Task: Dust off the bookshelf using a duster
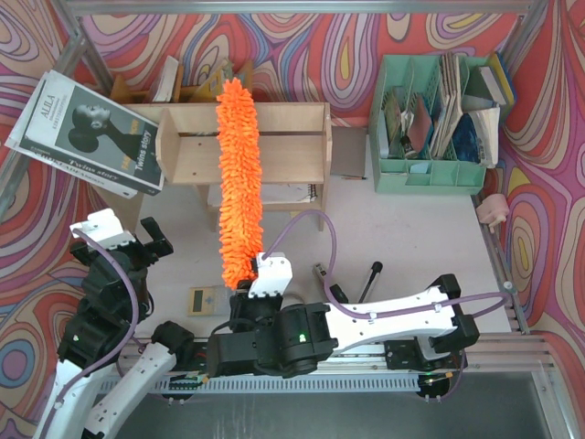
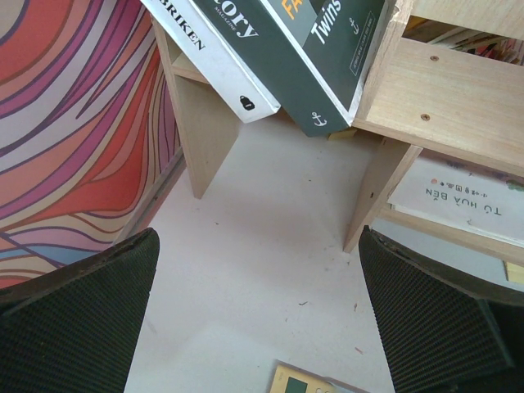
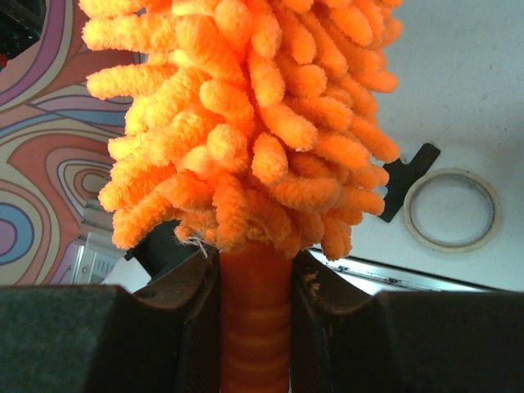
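Swirl-patterned walls (image 1: pixel 302 46) ring a pale tabletop (image 1: pixel 411 229) where the bookshelf (image 1: pixel 292 137) stands. Right fingers (image 3: pixel 155 327) are clamped on the handle of the duster (image 1: pixel 239 174), whose fluffy head lies front to back over the shelf's top. Left fingers (image 2: pixel 74 319) hang spread and empty near the shelf's left leg. Dusting looks underway. Next, I judge, comes a sideways sweep that keeps contact and stays clear of the leaning magazines (image 1: pixel 87 133).

Bright orange duster (image 1: pixel 239 174); pale wood bookshelf (image 1: pixel 292 151); mint green organizer (image 1: pixel 430 178); swirling red, purple, yellow backdrop (image 1: pixel 366 46); dark green magazine (image 1: pixel 101 128), white lettering; off-white table (image 1: pixel 411 247).
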